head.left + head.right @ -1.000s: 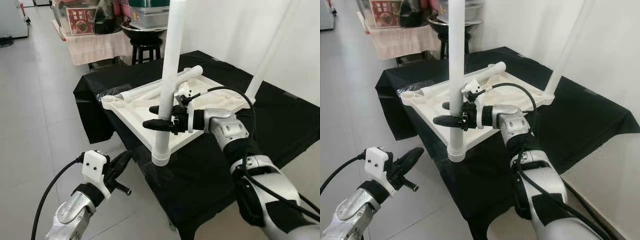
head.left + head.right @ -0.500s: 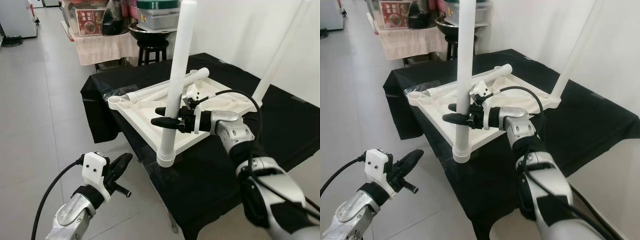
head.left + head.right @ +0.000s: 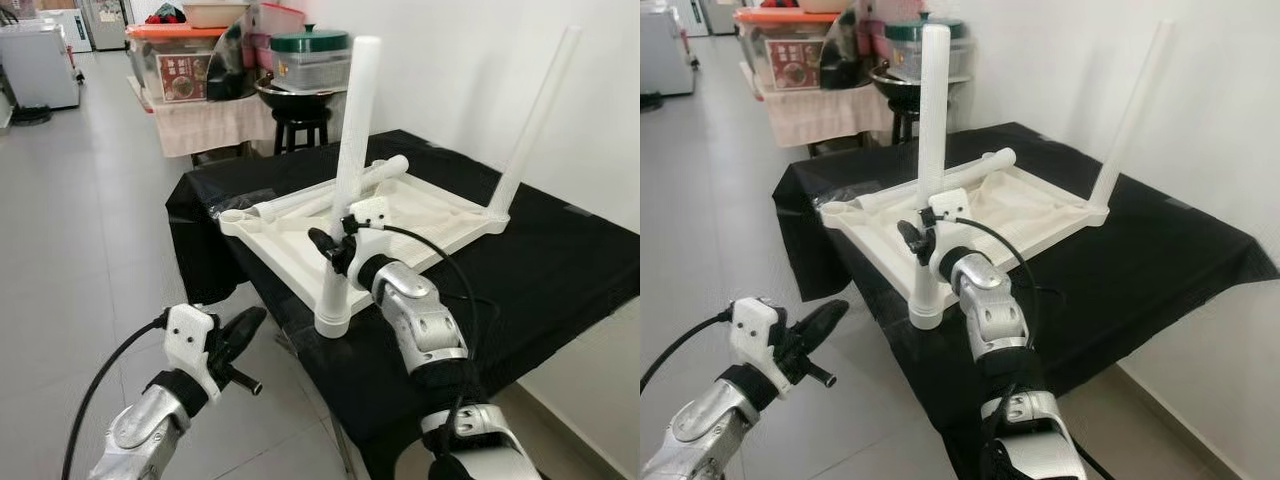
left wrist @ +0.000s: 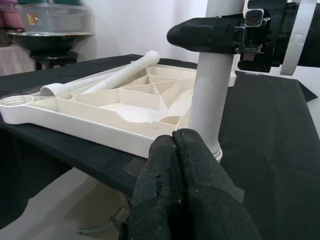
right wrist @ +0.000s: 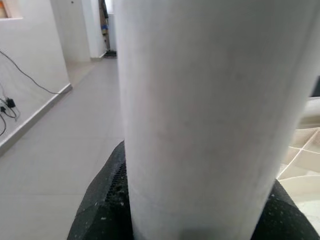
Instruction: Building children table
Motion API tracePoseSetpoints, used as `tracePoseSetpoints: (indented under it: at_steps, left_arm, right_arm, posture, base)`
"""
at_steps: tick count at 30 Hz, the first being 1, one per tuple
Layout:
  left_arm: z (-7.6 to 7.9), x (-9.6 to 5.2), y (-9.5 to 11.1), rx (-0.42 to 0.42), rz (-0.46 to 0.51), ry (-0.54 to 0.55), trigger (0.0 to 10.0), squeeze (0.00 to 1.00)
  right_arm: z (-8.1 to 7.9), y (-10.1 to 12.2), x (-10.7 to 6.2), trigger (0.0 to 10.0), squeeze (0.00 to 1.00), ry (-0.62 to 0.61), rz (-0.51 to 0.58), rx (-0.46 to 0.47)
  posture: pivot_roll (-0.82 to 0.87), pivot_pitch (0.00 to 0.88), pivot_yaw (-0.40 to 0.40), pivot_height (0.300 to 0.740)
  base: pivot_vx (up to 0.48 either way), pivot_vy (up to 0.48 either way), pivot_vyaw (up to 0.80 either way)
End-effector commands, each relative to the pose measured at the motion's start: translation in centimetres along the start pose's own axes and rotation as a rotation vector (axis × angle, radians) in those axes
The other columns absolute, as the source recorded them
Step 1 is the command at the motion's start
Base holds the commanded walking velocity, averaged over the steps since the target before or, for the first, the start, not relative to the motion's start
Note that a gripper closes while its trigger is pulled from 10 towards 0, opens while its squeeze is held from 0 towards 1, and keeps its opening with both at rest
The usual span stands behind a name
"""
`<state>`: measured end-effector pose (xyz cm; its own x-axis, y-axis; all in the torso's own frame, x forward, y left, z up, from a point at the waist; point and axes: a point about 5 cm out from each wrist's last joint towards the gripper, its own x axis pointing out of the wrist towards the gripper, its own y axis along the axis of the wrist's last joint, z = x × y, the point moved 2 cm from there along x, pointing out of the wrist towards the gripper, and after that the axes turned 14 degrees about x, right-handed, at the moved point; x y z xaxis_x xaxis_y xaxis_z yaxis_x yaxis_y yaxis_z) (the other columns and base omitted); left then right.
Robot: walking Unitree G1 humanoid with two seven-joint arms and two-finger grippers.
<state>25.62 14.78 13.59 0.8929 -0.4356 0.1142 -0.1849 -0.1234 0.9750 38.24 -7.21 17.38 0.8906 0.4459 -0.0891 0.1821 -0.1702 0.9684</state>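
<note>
Left eye view: right gripper [image 3: 330,243] now rotated about the upright leg [image 3: 347,180], fingers clamped round it, turning it into the upturned tabletop [image 3: 300,240] corner socket below; left gripper [image 3: 243,322] idling shut, well apart.

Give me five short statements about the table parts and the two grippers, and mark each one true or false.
1. The right gripper grips the near upright leg. True.
2. The left gripper holds a leg. False: it hangs shut on nothing, beside the black cloth.
3. The tabletop lies underside up. True.
4. Four legs stand upright. False: two stand; two loose legs lie across the tabletop.
5. The far upright leg stands near the white wall. True.
</note>
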Motion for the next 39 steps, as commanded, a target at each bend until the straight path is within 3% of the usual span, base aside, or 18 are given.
tracePoseSetpoints:
  at_steps: [1, 2, 3, 6, 8, 9, 10, 11, 12, 15, 26, 27, 28, 29, 34, 39]
  left_arm:
    - [-0.1, 0.0, -0.1, -0.011, 0.003, 0.024, 10.0, 0.00]
    - [-0.1, 0.0, -0.1, -0.011, 0.003, 0.024, 10.0, 0.00]
    - [-0.1, 0.1, -0.1, -0.011, 0.003, 0.025, 10.0, 0.00]
    - [0.0, 0.2, -0.1, -0.012, 0.004, 0.018, 10.0, 0.00]
    - [0.0, 0.2, -0.1, -0.013, 0.004, 0.017, 10.0, 0.00]
    - [0.0, 0.2, 0.0, -0.014, 0.005, 0.014, 10.0, 0.00]
    - [0.1, 0.2, 0.0, -0.014, 0.006, 0.013, 10.0, 0.00]
    - [0.1, 0.2, 0.0, -0.014, 0.006, 0.013, 10.0, 0.00]
    - [0.1, 0.3, 0.0, -0.014, 0.008, 0.012, 10.0, 0.00]
    - [0.2, 0.2, 0.1, -0.013, 0.010, 0.014, 10.0, 0.00]
    - [0.4, -0.2, 0.3, -0.012, 0.009, 0.012, 10.0, 0.00]
    - [0.4, -0.3, 0.4, -0.012, 0.008, 0.011, 10.0, 0.00]
    - [0.4, -0.3, 0.4, -0.012, 0.007, 0.011, 10.0, 0.00]
    - [0.4, -0.4, 0.4, -0.013, 0.007, 0.011, 10.0, 0.00]
    - [0.5, -0.4, 0.4, -0.015, 0.005, 0.009, 10.0, 0.00]
    - [0.5, -0.5, 0.4, -0.015, 0.005, 0.010, 10.0, 0.00]
  right_arm:
    - [1.5, -2.6, -0.5, 10.0, 0.00, -0.070, -0.122, -0.021]
    - [1.5, -2.6, -0.5, 10.0, 0.00, -0.070, -0.122, -0.021]
    - [0.9, -2.0, -0.2, 10.0, 1.00, -0.003, -0.110, -0.003]
    - [-1.5, 0.0, -0.4, 10.0, 1.00, 0.161, -0.070, 0.049]
    - [-1.9, 0.4, -0.3, 10.0, 1.00, 0.198, -0.058, 0.063]
    - [-2.4, 1.6, 0.0, 10.0, 0.76, 0.334, -0.038, 0.010]
    - [-2.6, 2.1, 0.1, 10.0, 0.76, 0.414, -0.035, -0.041]
    - [-2.6, 2.1, 0.1, 10.0, 0.76, 0.414, -0.035, -0.041]
    - [-2.7, 2.5, 0.0, 10.0, 0.00, 0.507, -0.050, -0.077]
    - [-2.4, 3.4, -0.1, 10.0, 0.00, 0.666, -0.099, -0.134]
    - [-1.9, 4.2, 0.2, 10.0, 0.00, 0.805, -0.216, -0.158]
    - [-1.8, 4.2, 0.2, 4.2, 0.00, 0.817, -0.224, -0.155]
    - [-1.8, 4.3, 0.1, 4.2, 0.00, 0.826, -0.229, -0.153]
    - [-1.8, 4.3, 0.1, 0.0, 0.00, 0.843, -0.238, -0.149]
    - [-1.5, 4.2, 0.2, 0.0, 0.00, 0.849, -0.254, -0.155]
    - [-1.0, 3.6, 0.5, 0.0, 0.00, 0.772, -0.238, -0.152]
  posture:
    - [0.03, 0.000, -0.065, 0.740]
    - [0.03, 0.000, -0.065, 0.740]
    - [0.03, 0.000, -0.064, 0.740]
    - [0.03, 0.000, -0.057, 0.740]
    - [0.03, 0.000, -0.057, 0.740]
    - [0.03, 0.000, -0.058, 0.740]
    - [0.03, 0.000, -0.058, 0.740]
    - [0.03, 0.000, -0.058, 0.740]
    - [0.03, 0.000, -0.062, 0.740]
    - [0.05, 0.000, -0.070, 0.740]
    - [0.07, 0.000, -0.082, 0.740]
    - [0.07, 0.000, -0.083, 0.740]
    - [0.07, 0.000, -0.083, 0.740]
    - [0.08, 0.000, -0.083, 0.740]
    - [0.08, 0.000, -0.083, 0.740]
    - [0.08, 0.000, -0.088, 0.740]
  base:
    - [0.000, 0.000, 0.00]
    - [0.000, 0.000, 0.00]
    - [0.000, 0.000, 0.00]
    - [0.000, 0.000, 0.00]
    - [0.000, 0.000, 0.00]
    - [0.000, 0.000, 0.00]
    - [0.000, 0.000, 0.00]
    - [0.000, 0.000, 0.00]
    - [0.000, 0.000, 0.00]
    - [0.000, 0.000, 0.00]
    - [0.000, 0.000, 0.00]
    - [0.000, 0.000, 0.00]
    - [0.000, 0.000, 0.00]
    - [0.000, 0.000, 0.00]
    - [0.000, 0.000, 0.00]
    - [0.000, 0.000, 0.00]
